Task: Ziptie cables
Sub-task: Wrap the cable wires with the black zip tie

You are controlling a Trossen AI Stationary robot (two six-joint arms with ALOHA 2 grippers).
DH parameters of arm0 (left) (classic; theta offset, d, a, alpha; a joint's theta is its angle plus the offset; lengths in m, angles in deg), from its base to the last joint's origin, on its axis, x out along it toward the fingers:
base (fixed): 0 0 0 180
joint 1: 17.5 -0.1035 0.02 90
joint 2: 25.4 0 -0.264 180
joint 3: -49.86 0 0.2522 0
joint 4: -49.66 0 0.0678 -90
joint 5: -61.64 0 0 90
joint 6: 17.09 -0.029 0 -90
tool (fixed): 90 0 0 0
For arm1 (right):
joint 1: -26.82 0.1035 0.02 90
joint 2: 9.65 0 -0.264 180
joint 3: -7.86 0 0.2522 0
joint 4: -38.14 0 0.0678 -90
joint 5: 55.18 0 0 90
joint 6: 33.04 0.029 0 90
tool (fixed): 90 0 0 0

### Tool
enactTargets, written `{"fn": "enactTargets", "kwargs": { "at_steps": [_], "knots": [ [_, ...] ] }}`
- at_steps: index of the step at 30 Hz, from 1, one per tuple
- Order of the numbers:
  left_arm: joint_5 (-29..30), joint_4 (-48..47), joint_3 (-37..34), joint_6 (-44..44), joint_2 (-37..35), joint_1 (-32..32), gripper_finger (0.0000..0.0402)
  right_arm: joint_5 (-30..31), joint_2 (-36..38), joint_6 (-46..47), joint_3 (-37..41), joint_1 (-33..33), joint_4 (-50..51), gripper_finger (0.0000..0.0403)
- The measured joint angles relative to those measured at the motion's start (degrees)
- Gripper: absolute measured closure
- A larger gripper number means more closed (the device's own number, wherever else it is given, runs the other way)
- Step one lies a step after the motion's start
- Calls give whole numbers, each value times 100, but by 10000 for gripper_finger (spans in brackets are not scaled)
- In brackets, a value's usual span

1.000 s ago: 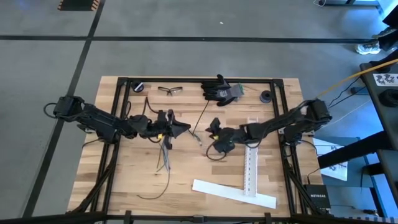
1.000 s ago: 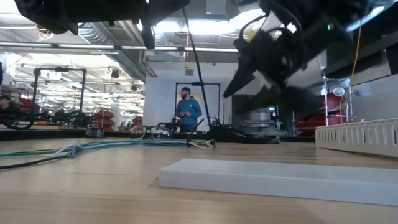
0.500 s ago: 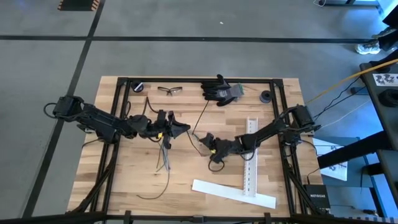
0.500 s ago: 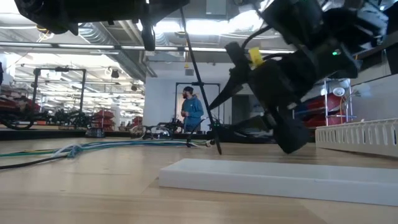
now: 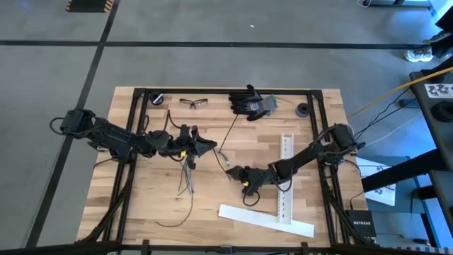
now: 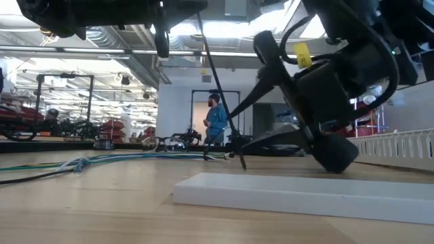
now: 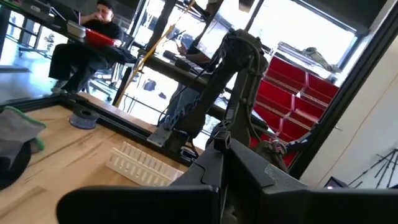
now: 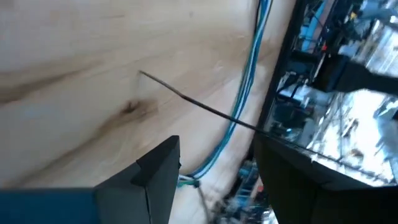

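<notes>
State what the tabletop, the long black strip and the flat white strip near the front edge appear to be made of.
Tabletop: wood, likely matte butcher-block; visible grain and plank seams.
Ziptie: probably stiff plastic; thin, black, straight.
White strip: likely plastic, smooth and matte; uniform white, crisp straight edges.

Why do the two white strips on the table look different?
The slotted strip has rows of slots; the plain strip is smooth. In the overhead picture the slotted strip runs straight up and down, while the plain strip lies slanted, nearly crosswise. Both are long, white and lie on the table.
</notes>
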Motion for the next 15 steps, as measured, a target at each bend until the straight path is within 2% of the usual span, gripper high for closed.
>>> {"fn": "enactTargets", "kwargs": {
  "at_steps": [6, 11, 15],
  "knots": [
    [2, -27, 0, -24, 0, 0, 401, 138, -106, -349, -337, 2, 33, 210],
    [2, -28, 0, -9, 0, 1, 401, 836, -112, -325, -375, 122, 113, 210],
    [2, -43, 0, -4, 0, 9, 401, 1012, -112, 1, -380, 264, 432, 210]
  ]
}}
